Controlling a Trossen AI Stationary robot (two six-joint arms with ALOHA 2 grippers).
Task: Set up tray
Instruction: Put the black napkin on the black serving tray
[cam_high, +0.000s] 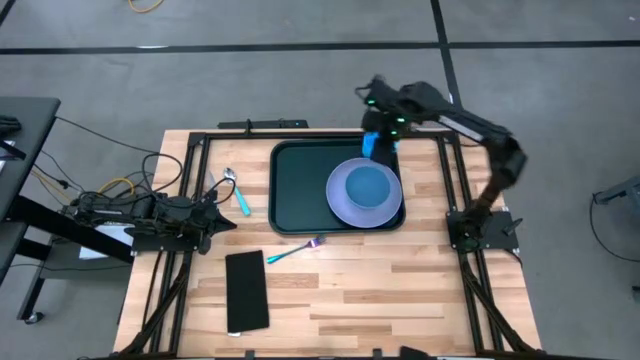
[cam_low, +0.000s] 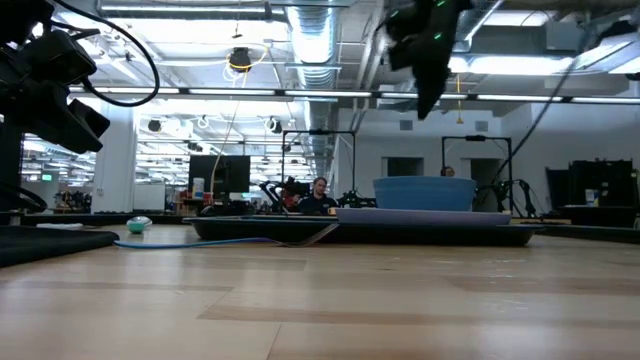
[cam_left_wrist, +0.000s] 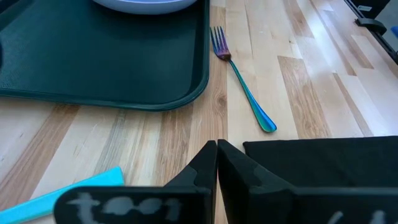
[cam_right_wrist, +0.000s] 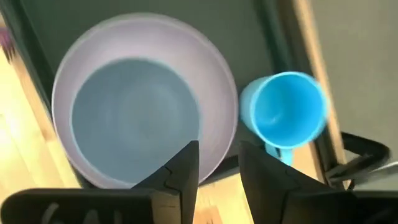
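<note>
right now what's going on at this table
The robot is setting up a meal tray. The dark green tray already holds a lavender plate with a blue bowl on it, and a blue cup stands in the tray's far corner. The right gripper hangs open above the cup and plate, holding nothing. The left gripper waits, shut, low over the table near the fork. The fork and a spoon lie on the wood outside the tray.

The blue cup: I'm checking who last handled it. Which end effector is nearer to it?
Right. The right end effector hangs above the tray's far edge, almost over the cup. The left end effector rests far off, beyond the tray's other side.
</note>
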